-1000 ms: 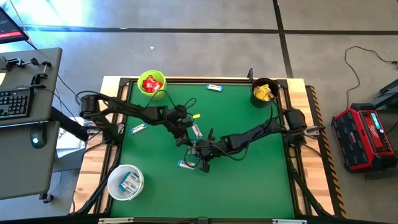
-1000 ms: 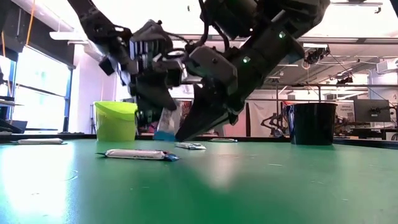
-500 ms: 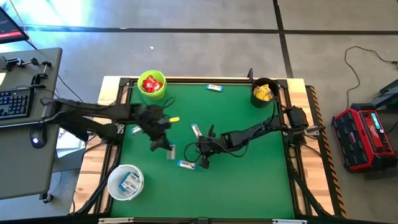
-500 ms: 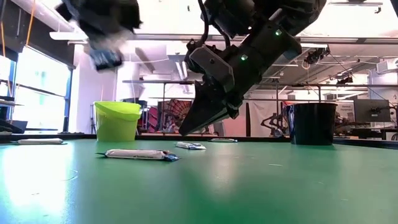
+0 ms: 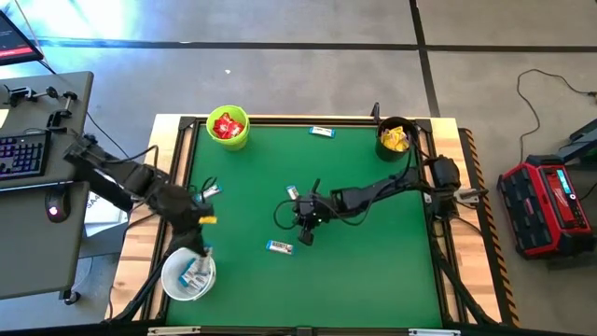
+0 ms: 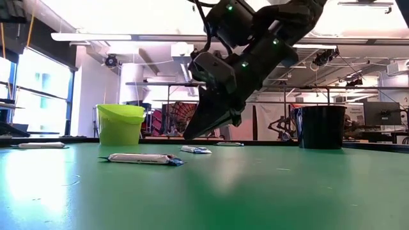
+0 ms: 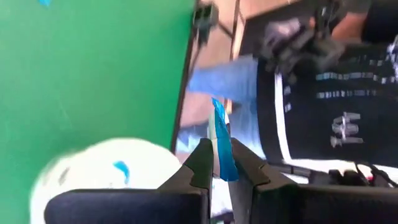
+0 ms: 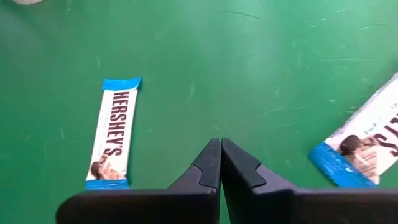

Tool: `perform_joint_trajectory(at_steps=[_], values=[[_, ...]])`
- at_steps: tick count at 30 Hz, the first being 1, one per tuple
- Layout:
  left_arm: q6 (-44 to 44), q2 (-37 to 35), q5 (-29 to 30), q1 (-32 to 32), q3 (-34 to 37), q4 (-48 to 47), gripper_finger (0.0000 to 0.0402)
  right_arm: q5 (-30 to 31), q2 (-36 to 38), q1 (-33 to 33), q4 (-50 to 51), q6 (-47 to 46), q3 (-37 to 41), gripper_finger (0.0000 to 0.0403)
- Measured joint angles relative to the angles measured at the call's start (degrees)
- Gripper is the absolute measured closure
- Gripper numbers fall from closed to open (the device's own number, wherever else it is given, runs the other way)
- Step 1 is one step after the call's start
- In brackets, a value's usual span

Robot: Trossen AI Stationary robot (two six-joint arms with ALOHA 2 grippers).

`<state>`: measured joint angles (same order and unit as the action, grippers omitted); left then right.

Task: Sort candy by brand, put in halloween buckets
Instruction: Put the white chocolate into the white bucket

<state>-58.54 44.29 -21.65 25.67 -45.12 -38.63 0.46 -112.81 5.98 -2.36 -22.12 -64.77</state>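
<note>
high: left claw (image 5: 203, 250) above white bucket (image 5: 173, 280) rim, nearer it | low: right claw (image 6: 192, 135) clear of worktop (image 6: 268, 191) | left wrist: pinching a bar (image 7: 220, 149) upright | right wrist: closed, empty; another bar (image 8: 112, 132) lies beside, lengthwise

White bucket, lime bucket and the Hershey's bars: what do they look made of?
White bucket: probably thin plastic, matte, slightly translucent. Lime bucket: smooth moulded plastic with a rolled rim and soft sheen. Hershey's bar: glossy printed film wrapper, crimped blue ends. The left gripper pinches one such bar, which is held upright.
</note>
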Motion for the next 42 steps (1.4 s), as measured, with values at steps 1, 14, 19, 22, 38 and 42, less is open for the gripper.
perform_joint_trajectory(at_steps=[1, 14, 19, 22, 38, 42], values=[[-1.66, 0.0, 0.15, 1.78, 0.0, -0.22, 0.039, -0.01, 0.0, -0.23, 0.01, -0.02, 0.0, 0.0403], [-22.94, 0.86, 9.3, 18.63, 0.0, -12.92, 0.0389, 0.16, 0.04, -1.14, 0.01, 1.69, 0.0, 0.0403], [-25.38, 4.65, 10.5, 21.07, 0.0, -13.02, 0.0389, 0.18, 0.04, -1.14, 0.01, 1.67, 0.0, 0.0403], [-25.36, 7.98, 10.36, 22.02, 0.0, -13.03, 0.0389, 0.67, 0.04, -1.14, 0.01, 1.65, 0.0, 0.0402], [-24.29, 12.94, 6.89, 22.19, 0.02, -12.05, 0.0304, 1.19, 0.07, -1.13, 0.01, -0.27, -0.02, 0.038], [-24.27, 12.93, 6.88, 22.19, 0.02, -12.05, 0.0279, 2.39, 0.07, -1.12, 0.01, -2.4, -0.02, 0.0329]])
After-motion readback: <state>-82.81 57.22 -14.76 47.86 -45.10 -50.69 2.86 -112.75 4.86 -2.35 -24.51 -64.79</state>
